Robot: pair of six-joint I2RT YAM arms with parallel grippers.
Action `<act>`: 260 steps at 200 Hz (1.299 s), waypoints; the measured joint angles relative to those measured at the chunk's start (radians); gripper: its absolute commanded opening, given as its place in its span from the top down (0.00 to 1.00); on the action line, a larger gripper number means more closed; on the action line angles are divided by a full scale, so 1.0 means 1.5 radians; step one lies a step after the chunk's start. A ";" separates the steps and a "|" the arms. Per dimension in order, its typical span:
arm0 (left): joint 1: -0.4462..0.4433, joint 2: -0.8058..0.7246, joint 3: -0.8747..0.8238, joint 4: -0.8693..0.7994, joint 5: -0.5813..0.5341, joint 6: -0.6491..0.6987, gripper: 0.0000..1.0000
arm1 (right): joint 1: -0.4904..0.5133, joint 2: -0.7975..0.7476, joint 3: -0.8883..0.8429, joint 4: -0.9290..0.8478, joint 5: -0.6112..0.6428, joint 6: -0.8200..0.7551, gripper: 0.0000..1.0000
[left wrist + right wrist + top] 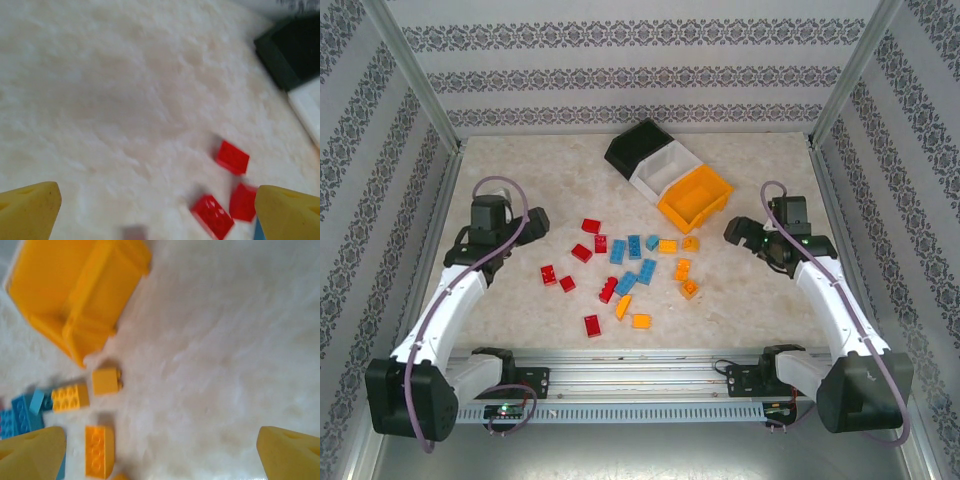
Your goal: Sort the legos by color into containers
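Red, blue and orange legos (634, 246) lie scattered on the surface (760, 320), just before three joined containers (645, 183). Left end effector (530, 220) and right end effector (738, 232) hover spread, empty — crowded legos could be pinched in pairs, mixing colours

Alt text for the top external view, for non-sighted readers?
Red, blue and orange legos lie scattered in front of joined black, white and orange containers that look empty. The left end effector and right end effector hover open either side.
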State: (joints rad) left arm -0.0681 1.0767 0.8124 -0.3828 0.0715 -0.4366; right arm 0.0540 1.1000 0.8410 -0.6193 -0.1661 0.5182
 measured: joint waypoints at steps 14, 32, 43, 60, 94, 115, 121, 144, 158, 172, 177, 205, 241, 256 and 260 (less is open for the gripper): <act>-0.029 0.003 0.005 -0.036 0.017 -0.006 0.00 | 0.020 0.000 0.000 -0.035 -0.012 0.008 0.02; -0.064 0.002 0.002 -0.070 0.047 -0.022 0.00 | 0.048 -0.001 -0.001 -0.067 -0.023 0.023 0.02; -0.089 0.002 -0.003 -0.084 0.061 -0.036 0.00 | 0.064 -0.004 -0.005 -0.076 -0.025 0.031 0.02; -0.140 0.002 -0.016 -0.096 0.073 -0.060 0.00 | 0.094 -0.009 -0.019 -0.085 -0.025 0.045 0.02; -0.226 0.007 -0.060 -0.097 0.092 -0.120 0.00 | 0.150 -0.008 -0.043 -0.106 -0.021 0.072 0.02; -0.256 0.026 -0.068 -0.097 0.104 -0.143 0.00 | 0.181 -0.007 -0.043 -0.111 -0.017 0.084 0.04; -0.260 0.030 -0.069 -0.096 0.107 -0.147 0.00 | 0.187 -0.006 -0.043 -0.112 -0.015 0.088 0.05; -0.262 0.031 -0.069 -0.096 0.118 -0.154 0.00 | 0.212 0.006 -0.043 -0.117 -0.007 0.097 0.09; -0.263 0.031 -0.069 -0.096 0.123 -0.156 0.00 | 0.226 0.015 -0.043 -0.121 -0.002 0.104 0.10; -0.263 0.031 -0.069 -0.096 0.127 -0.159 0.00 | 0.240 0.026 -0.043 -0.126 0.005 0.108 0.15; -0.263 0.031 -0.069 -0.096 0.127 -0.160 0.00 | 0.244 0.030 -0.043 -0.126 0.007 0.109 0.16; -0.263 0.031 -0.081 -0.095 0.136 -0.168 0.00 | 0.273 0.057 -0.043 -0.128 0.016 0.115 0.20; -0.263 0.031 -0.101 -0.095 0.142 -0.170 0.00 | 0.310 0.121 -0.031 -0.126 0.022 0.127 0.23; -0.263 0.030 -0.104 -0.095 0.142 -0.169 0.00 | 0.325 0.154 -0.013 -0.124 0.028 0.127 0.22; -0.263 0.030 -0.104 -0.095 0.143 -0.169 0.00 | 0.329 0.163 -0.006 -0.124 0.030 0.126 0.22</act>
State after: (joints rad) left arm -0.4629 1.1217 0.6559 -0.5259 0.2855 -0.6907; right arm 0.5480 1.3449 0.8314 -0.8047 -0.1219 0.7067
